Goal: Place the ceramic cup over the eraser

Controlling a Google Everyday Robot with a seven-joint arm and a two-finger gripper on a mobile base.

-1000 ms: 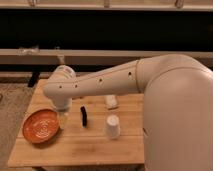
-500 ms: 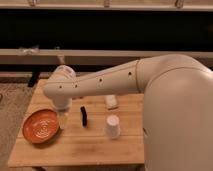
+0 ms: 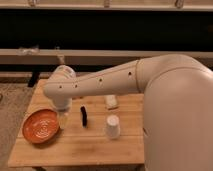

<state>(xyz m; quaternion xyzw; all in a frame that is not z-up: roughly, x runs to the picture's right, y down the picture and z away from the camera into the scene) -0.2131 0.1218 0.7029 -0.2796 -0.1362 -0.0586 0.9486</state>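
Observation:
The ceramic cup (image 3: 112,126) is small, white and tapered; it stands on the wooden table (image 3: 85,145) with its wider end down, right of centre. The eraser (image 3: 84,116) is a slim black bar lying on the table just left of the cup, apart from it. My white arm reaches in from the right across the table's back. My gripper (image 3: 62,119) hangs down from the wrist between the orange plate and the eraser, left of the cup and well above the table.
An orange plate (image 3: 41,126) sits at the table's left. A whitish rectangular block (image 3: 111,101) lies behind the cup. A clear glass (image 3: 62,70) stands beside the plate, below my gripper. Dark shelving runs behind the table.

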